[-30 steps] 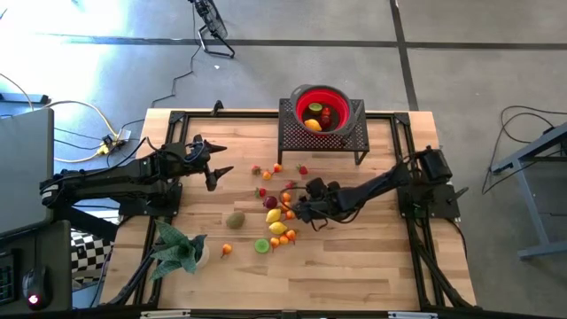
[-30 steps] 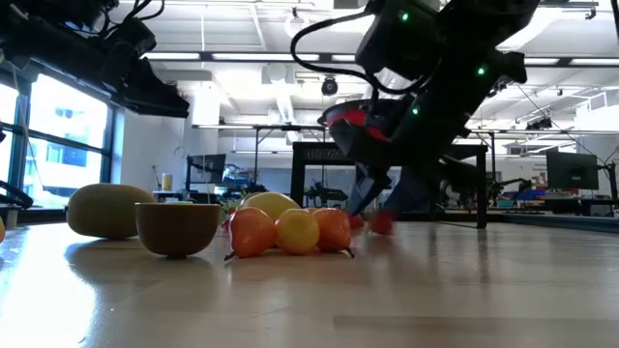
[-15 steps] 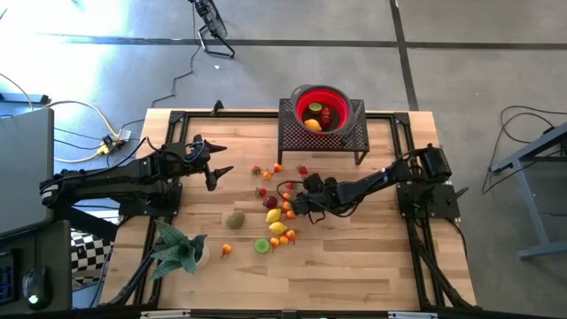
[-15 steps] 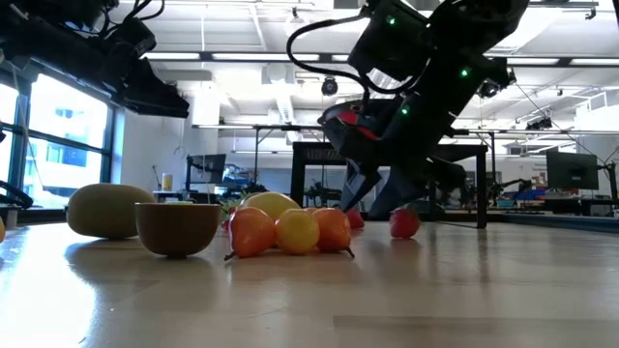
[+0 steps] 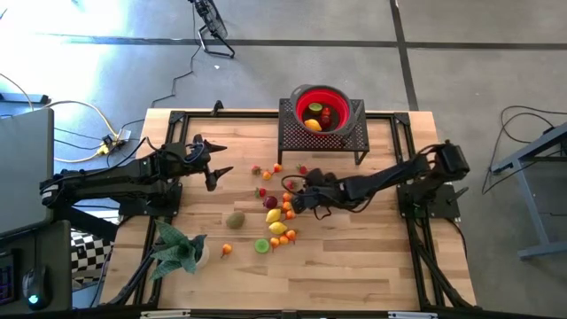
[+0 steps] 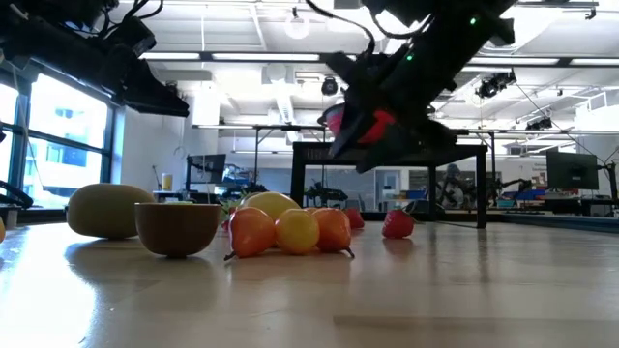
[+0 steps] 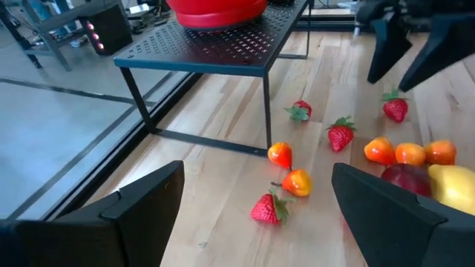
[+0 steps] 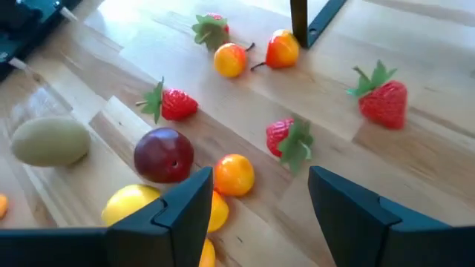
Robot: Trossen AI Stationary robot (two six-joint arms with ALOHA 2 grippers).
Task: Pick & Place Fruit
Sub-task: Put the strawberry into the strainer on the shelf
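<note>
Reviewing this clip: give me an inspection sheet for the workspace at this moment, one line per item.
Surface: wooden table, black mesh stand at the far edge.
Job's things: loose fruit mid-table; more fruit in the red bowl on the stand.
Clutter: green plant at the near left.
Grippers: left gripper open, empty, left of the fruit; right gripper open, empty, above the pile.
Cables: yellow and white leads on the floor, left.
Surroundings: grey floor; workshop room behind.

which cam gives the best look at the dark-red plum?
Right wrist view: the plum shows clearly near that arm's open claw, whole, beside a strawberry and a kiwi. The high view shows it as a speck; the left wrist view catches part of it at the edge; I can't pick it out in the low view.
</note>
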